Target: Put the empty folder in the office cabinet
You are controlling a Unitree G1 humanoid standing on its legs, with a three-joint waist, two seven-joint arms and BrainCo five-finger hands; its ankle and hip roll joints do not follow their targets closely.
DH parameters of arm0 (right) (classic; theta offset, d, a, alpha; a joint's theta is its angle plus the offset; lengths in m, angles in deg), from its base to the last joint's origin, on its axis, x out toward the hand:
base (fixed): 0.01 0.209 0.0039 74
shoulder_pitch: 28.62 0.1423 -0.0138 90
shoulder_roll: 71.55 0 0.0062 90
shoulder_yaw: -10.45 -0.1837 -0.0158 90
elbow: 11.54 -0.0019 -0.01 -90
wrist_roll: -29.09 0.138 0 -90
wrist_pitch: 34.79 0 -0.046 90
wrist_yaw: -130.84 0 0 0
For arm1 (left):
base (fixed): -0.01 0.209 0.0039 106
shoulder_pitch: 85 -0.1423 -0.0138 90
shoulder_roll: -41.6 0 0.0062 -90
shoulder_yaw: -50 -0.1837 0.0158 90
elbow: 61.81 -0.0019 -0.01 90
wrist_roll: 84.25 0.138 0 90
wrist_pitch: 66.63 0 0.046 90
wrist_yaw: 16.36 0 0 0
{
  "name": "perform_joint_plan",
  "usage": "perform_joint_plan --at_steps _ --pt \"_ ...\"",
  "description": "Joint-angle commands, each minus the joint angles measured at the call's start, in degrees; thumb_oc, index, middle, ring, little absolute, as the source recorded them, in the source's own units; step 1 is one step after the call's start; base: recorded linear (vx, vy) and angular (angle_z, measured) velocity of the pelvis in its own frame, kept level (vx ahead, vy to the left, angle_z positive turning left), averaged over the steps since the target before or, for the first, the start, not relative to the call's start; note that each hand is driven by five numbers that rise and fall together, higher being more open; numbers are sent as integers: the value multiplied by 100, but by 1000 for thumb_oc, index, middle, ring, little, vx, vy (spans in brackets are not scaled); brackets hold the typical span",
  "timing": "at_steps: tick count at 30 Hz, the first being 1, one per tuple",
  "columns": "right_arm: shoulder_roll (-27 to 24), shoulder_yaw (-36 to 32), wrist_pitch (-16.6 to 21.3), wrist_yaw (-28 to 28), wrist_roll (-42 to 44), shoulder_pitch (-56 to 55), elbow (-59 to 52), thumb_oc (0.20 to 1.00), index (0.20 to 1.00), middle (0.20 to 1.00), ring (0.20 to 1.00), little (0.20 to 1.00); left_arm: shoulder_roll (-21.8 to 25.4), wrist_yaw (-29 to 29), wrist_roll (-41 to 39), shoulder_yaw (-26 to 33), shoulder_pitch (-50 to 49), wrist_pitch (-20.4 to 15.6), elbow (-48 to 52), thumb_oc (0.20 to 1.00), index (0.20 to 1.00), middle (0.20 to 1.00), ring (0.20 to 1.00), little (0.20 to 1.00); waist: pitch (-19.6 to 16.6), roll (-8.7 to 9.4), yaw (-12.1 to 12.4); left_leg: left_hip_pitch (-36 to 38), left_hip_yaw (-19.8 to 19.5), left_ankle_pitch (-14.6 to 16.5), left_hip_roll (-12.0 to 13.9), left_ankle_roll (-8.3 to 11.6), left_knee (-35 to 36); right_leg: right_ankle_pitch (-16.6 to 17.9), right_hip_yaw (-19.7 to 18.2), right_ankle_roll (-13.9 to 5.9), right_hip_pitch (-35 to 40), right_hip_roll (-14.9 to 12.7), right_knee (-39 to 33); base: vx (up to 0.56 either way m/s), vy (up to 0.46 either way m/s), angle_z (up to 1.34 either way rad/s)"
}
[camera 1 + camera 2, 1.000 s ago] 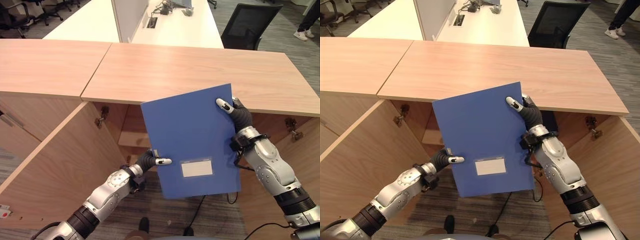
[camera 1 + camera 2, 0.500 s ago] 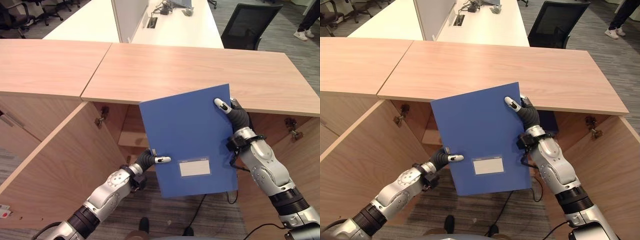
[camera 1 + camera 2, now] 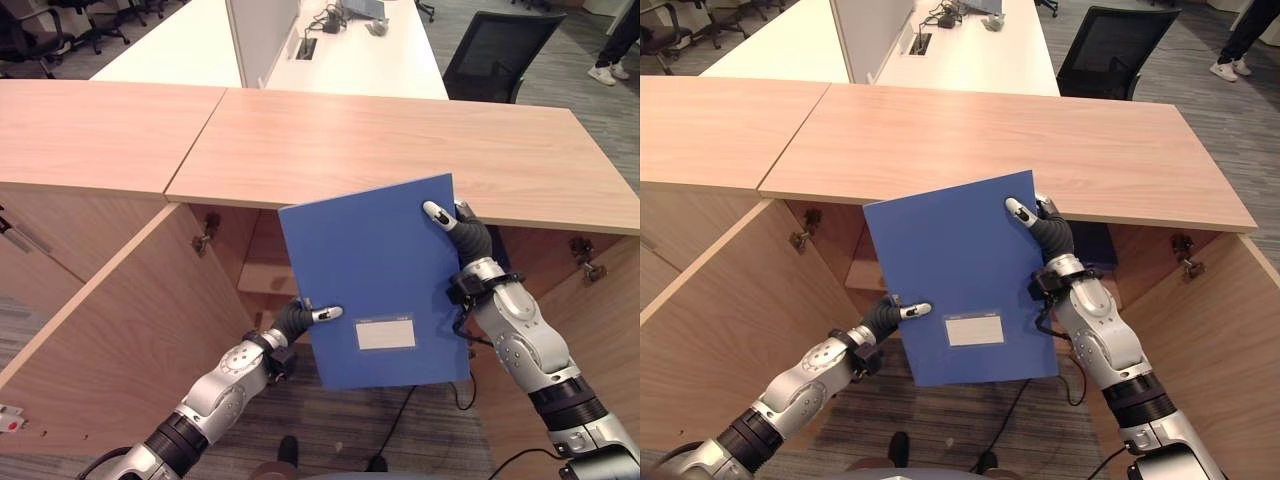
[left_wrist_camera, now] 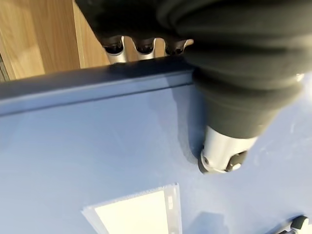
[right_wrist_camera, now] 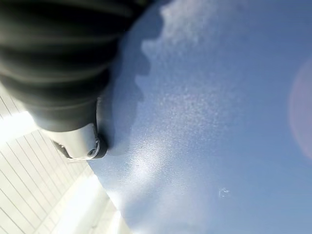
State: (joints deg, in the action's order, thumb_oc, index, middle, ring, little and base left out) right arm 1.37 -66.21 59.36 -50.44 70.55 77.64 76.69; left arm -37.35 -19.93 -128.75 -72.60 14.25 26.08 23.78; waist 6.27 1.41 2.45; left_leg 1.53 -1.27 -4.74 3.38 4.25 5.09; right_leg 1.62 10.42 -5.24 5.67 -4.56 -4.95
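A flat blue folder point(image 3: 372, 280) with a white label pocket point(image 3: 385, 334) is held upright in the air in front of the open office cabinet point(image 3: 262, 262). My left hand point(image 3: 298, 317) pinches its lower left edge, thumb on the front and fingers point(image 4: 137, 47) curled behind. My right hand point(image 3: 460, 229) grips the upper right corner, thumb point(image 5: 78, 143) pressed on the blue face. The folder's top edge overlaps the front edge of the wooden countertop point(image 3: 400, 140).
The cabinet's left door point(image 3: 110, 330) swings open toward me; the right door point(image 3: 1200, 340) stands open too. Inside, a wooden shelf point(image 3: 268, 278) shows left of the folder. A black office chair point(image 3: 495, 55) and white desks point(image 3: 350, 50) lie beyond the counter. A person's shoes point(image 3: 608, 70) at far right.
Both hands have kept the folder almost still in front of the cabinet opening, its tilt about the same. The right hand's grip is unchanged; the left hand's fingers are closing on the folder.
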Motion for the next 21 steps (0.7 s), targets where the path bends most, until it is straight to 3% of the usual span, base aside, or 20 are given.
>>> perform_joint_plan --at_steps 1,21 --pt "482 382 133 168 50 379 -401 200 200 200 200 200 -415 -111 94 -11 426 -244 69 200 200 200 200 200 -243 141 110 116 356 370 231 202 -9 -86 45 -476 -377 -410 476 0 0 0" --pt "556 147 109 166 -144 225 -432 200 200 200 200 200 -424 -95 263 232 287 -251 137 200 200 200 200 200 -260 156 127 138 327 391 226 183 -9 -121 64 -454 -361 -408 521 0 0 0"
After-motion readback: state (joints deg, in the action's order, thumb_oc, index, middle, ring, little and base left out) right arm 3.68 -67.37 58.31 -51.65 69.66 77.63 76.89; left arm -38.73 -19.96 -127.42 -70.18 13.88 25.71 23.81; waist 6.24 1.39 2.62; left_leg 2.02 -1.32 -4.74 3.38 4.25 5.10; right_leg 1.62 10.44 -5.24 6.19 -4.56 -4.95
